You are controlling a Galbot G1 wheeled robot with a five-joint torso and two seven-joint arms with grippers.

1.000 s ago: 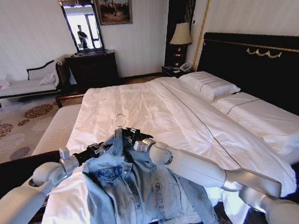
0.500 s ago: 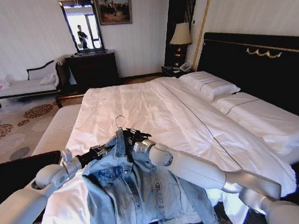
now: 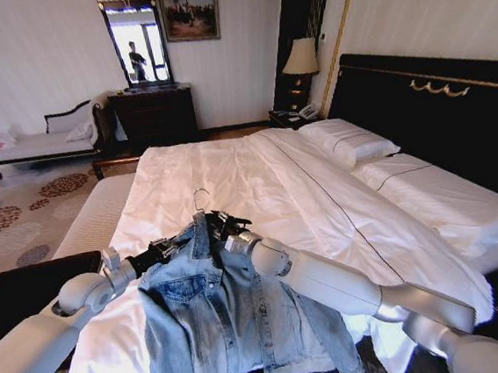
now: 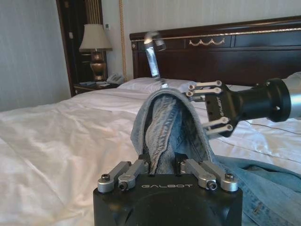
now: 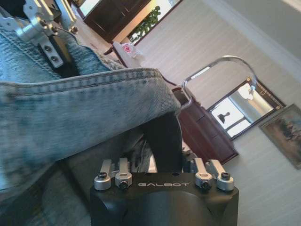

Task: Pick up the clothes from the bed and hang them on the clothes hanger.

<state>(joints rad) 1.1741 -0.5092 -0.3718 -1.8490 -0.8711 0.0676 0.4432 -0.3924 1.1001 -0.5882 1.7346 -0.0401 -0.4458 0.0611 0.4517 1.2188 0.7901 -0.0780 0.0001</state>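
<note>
Denim jacket (image 3: 226, 316) draped on hanger (image 3: 201, 198), held above bed (image 3: 258, 186). Left end effector (image 3: 165, 247) clamps collar; right end effector (image 3: 224, 225) opens at collar. Risk: uneven pull, jacket slides off.

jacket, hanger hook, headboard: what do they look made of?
Jacket: faded light-blue denim; stitched seams and woven twill show in the left wrist view.
Hanger hook: looks like polished metal wire, silvery with bright glints.
Headboard: apparently dark glossy wood with gold trim; could be lacquered veneer.
Both the left gripper and right gripper are at the collar.
</note>
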